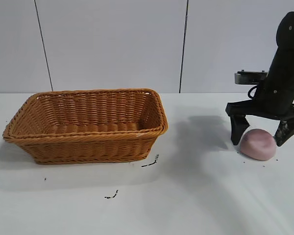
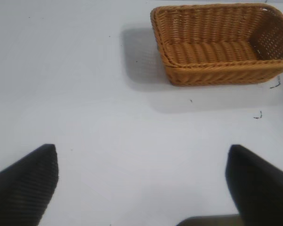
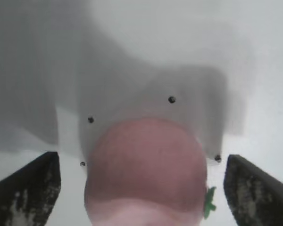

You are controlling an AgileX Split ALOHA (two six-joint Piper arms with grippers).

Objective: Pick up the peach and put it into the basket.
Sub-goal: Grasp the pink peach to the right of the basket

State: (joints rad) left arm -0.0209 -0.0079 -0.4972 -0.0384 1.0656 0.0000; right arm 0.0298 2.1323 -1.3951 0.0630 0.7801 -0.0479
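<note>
The pale-pink peach [image 1: 258, 144] lies on the white table at the right; in the right wrist view the peach [image 3: 146, 174] shows a small green leaf at one side. My right gripper [image 1: 261, 136] is open and lowered over the peach, one finger on each side, with gaps between the fingers [image 3: 30, 188] and the fruit. The orange-brown wicker basket [image 1: 88, 142] stands empty at the left, well apart from the peach; it also shows in the left wrist view [image 2: 217, 70]. My left gripper [image 2: 141, 183] is open and empty above bare table, out of the exterior view.
A few small black marks [image 1: 150, 163] lie on the table in front of the basket's right corner. Small dark dots [image 3: 171, 99] mark the table round the peach. A white panelled wall stands behind the table.
</note>
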